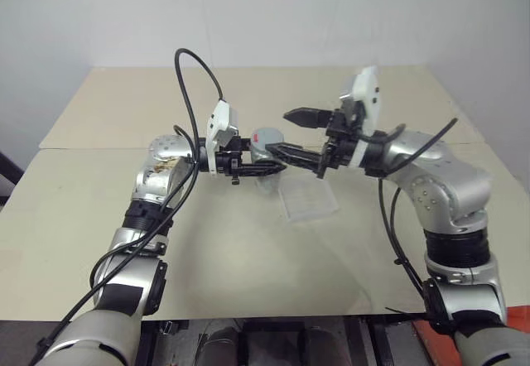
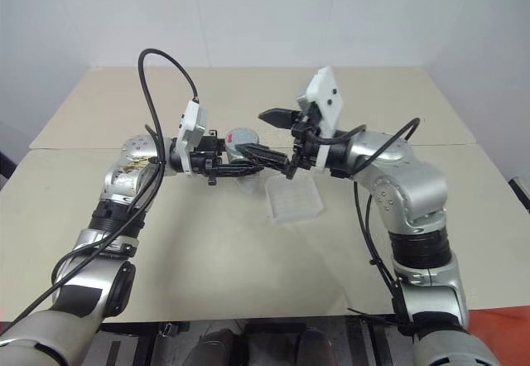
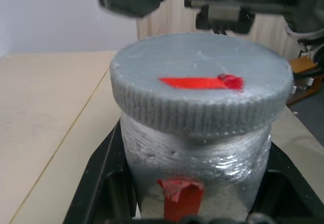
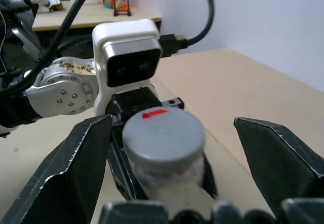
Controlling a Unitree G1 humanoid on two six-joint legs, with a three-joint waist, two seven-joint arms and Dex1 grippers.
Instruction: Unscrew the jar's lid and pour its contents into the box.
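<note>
The left pincer (image 1: 248,165) is clamped on the jar (image 3: 195,171), held above the tabletop (image 1: 248,250) with the lid (image 3: 201,82) on. The right pincer (image 4: 185,158) is wide open, not yet around the lid, gripping nothing. The clear box (image 1: 307,199) lies on the tabletop just beneath.

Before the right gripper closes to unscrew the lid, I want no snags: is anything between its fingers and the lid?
Nothing visible: the open right gripper is still above the lid, not yet around it.

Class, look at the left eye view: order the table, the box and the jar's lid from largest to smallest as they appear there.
1. table
2. box
3. lid, partly hidden by the gripper fingers and held nearer the camera than the box, so its true size may be smaller than it looks.
</note>
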